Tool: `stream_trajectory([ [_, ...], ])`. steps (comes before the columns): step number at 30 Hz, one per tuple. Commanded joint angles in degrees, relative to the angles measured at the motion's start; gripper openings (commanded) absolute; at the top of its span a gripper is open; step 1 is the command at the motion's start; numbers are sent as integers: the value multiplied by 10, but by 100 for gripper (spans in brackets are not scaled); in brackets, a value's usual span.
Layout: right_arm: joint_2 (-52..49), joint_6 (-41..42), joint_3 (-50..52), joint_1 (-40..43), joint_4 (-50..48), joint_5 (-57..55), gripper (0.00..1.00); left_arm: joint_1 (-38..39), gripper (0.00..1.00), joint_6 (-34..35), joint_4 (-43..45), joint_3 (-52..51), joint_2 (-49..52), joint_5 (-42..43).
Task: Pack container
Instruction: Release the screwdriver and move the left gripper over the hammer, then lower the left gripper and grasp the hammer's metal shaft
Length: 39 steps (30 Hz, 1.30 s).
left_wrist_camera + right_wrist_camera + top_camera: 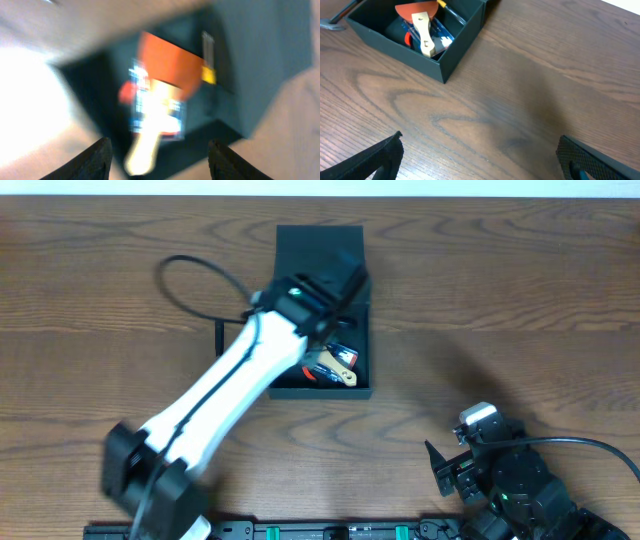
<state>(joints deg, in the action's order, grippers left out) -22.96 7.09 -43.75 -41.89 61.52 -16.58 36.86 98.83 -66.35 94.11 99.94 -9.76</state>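
Note:
The container [363, 335] is a dark teal-black open box at the table's middle back, its flap lid [320, 242] lying open behind it. Inside lie an orange scraper with a pale wooden handle [340, 365], a blue-printed pack and a red item. My left gripper [340, 285] hovers over the box, open and empty. Its wrist view is blurred and shows the scraper [167, 65] below the open fingers [160, 162] and the box wall [255, 60]. My right gripper [440, 470] is open and empty high over bare table [485, 160], with the box [420, 57] and scraper [422, 22] ahead.
The left arm's black cable [190, 280] loops over the table left of the box. A thin black part [218, 335] shows at the box's left side. The table's far edge runs along the top of the overhead view. A rail [330, 530] runs along the front edge.

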Motion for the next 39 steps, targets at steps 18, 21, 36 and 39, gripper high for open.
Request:
stream_trajectory([
  [18,2,8,-1,3,-2,-8,99,-196,72,-542,32,-191,-124,-29],
  [21,2,8,-1,3,-2,-8,99,-231,72,-636,58,-210,-111,1],
  [36,2,8,-1,3,-2,-8,99,-283,90,-793,120,-214,61,68],
  [39,2,8,-1,3,-2,-8,99,-289,90,-796,121,-214,85,79],
])
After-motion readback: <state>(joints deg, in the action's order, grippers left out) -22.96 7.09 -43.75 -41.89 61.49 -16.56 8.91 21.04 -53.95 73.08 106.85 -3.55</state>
